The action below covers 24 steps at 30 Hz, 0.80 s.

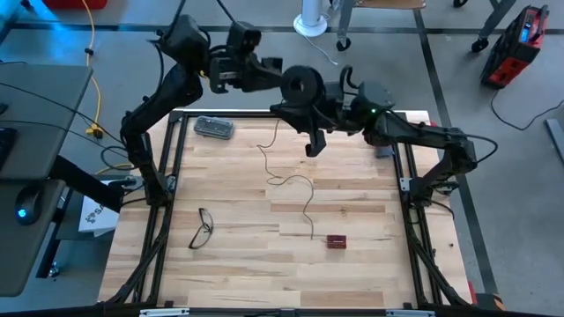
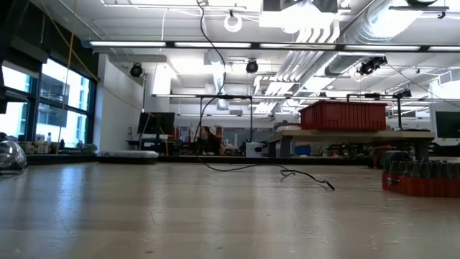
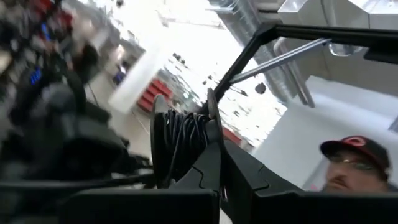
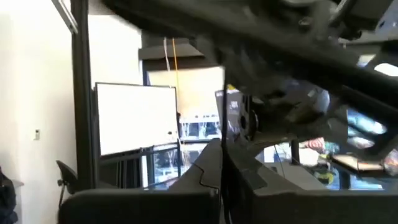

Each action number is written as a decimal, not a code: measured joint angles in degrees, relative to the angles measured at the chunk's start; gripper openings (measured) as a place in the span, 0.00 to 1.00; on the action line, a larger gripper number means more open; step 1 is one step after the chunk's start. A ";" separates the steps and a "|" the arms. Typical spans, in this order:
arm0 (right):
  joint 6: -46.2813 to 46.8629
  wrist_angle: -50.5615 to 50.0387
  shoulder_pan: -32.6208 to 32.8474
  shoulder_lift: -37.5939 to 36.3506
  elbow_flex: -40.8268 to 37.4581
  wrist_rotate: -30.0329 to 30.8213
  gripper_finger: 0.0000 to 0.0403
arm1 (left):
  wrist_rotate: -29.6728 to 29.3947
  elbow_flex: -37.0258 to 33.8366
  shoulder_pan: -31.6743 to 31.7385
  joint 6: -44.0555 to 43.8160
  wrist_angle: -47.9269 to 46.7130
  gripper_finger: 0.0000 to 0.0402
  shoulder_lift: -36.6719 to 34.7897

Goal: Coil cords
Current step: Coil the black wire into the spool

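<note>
High view: reel (image 1: 300, 84) in left gripper (image 1: 280, 77), wire (image 1: 295, 185) trailing.

cord and reel, partly wound

reel (image 1: 301, 84): small, round, black, pale at its centre, held up above the table's far edge; the left wrist view shows dark turns of wire packed between its two flanges (image 3: 180, 146). wire (image 1: 296, 180): one long, very thin dark strand, hanging from the reel to the wooden tabletop, then trailing in loose bends toward the table's middle, its free end lying near a small red block.
</note>
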 joint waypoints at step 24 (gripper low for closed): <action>2.77 -1.39 0.11 0.44 -0.17 0.59 0.00 | -12.81 0.00 10.53 27.56 -22.53 0.00 -13.21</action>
